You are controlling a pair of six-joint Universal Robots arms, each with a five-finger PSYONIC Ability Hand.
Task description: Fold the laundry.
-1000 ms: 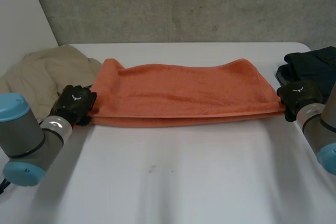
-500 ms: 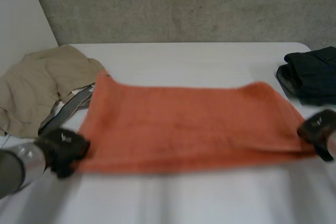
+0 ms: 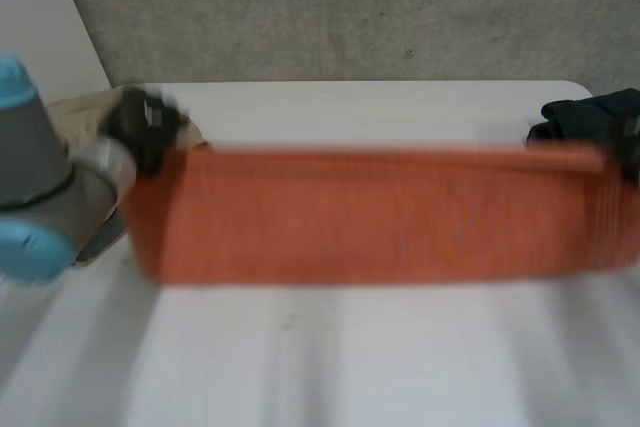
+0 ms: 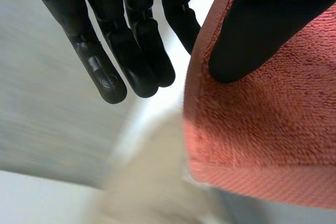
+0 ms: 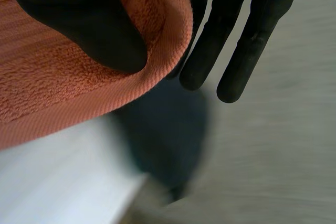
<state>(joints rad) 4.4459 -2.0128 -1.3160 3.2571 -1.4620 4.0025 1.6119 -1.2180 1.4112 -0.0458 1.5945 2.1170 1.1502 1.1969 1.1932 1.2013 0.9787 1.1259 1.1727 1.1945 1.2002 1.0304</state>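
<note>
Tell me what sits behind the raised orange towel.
Behind the towel: a beige garment by the left hand, a dark garment on the right, and bare table. The towel covers their near parts and the table strip directly behind it.

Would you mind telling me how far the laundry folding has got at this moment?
Done: no finished fold that I can tell. In hand: the orange towel hangs stretched above the white table, its upper corners pinched by the left hand and the right hand. Left: laying down and folding this towel, then probably the beige garment and the dark garment at the table's ends.
</note>
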